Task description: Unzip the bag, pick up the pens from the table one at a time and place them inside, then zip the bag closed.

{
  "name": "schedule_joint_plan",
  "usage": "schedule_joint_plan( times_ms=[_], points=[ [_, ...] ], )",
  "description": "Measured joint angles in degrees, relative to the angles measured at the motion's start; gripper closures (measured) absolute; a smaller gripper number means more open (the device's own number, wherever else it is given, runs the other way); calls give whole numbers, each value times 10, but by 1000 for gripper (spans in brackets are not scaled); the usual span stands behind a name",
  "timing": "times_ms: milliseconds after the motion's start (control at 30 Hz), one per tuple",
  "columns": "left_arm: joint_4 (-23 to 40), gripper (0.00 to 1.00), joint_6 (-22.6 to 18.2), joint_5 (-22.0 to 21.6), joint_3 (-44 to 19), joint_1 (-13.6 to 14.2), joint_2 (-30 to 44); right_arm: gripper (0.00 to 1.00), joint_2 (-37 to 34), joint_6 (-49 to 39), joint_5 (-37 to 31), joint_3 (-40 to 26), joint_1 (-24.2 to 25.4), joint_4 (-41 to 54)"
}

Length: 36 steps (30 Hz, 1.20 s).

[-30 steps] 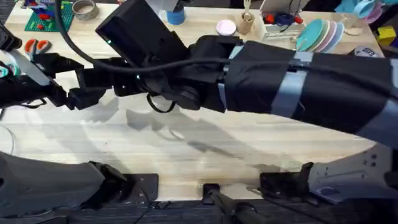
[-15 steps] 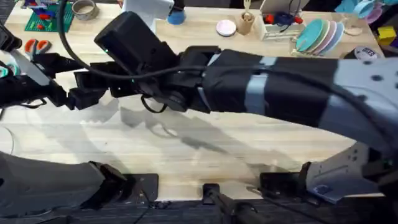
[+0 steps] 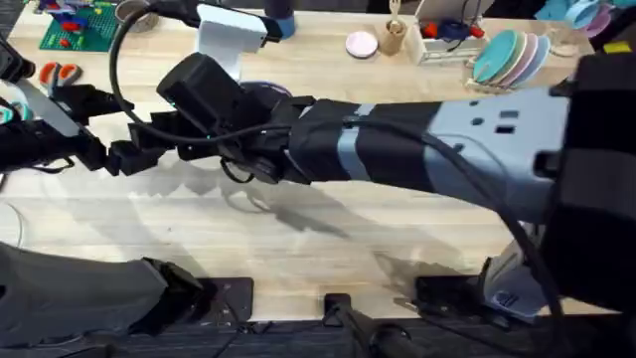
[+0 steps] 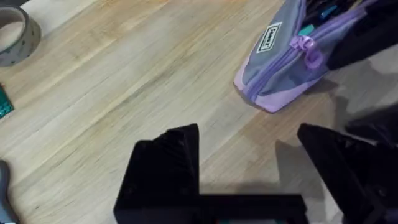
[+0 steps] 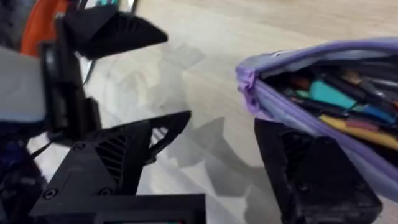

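Pale wooden table (image 3: 417,234) planks run across the overhead view. At the far left edge, orange scissors (image 3: 62,72) lie by a green mat (image 3: 78,28), and a tape roll (image 3: 134,12) sits near the top.

The left gripper (image 3: 124,127) is at the left, mid-height, its black fingers spread wide with nothing between them. In the left wrist view that gripper (image 4: 261,162) stands open over bare wood, and the bag (image 4: 292,53) lies in the upper right of the frame, apart from the fingers, tilted, its zipper parted with pen ends showing inside.

The right arm reaches from the right side across the middle. Its gripper (image 3: 169,124) sits left of centre, just beside the left one. A sliver of lavender bag (image 3: 260,91) shows above the arm, upper left of centre.

In the right wrist view the right gripper (image 5: 217,143) is also wide open and holds nothing. The bag (image 5: 261,81) lies at the right of that frame, unzipped, its near end just beyond the right-hand finger (image 5: 311,168), with several coloured pens (image 5: 336,99) inside.
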<state>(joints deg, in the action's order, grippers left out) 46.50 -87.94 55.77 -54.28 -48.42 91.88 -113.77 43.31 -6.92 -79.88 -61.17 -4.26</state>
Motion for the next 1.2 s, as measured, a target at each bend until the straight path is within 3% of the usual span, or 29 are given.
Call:
schedule_joint_plan(
  times_ms=[300,800,1000,1200],
  points=[
    [0,8,0,0,0,0,0,4,-16,0,-47,0,16,-28],
    [0,7,0,0,0,0,0,15,-50,4,-57,0,38,-80],
    [0,7,0,0,0,0,0,203,-54,13,-62,0,44,-79],
    [0,8,0,0,0,0,0,523,-57,26,-70,0,51,-75]
  ],
)
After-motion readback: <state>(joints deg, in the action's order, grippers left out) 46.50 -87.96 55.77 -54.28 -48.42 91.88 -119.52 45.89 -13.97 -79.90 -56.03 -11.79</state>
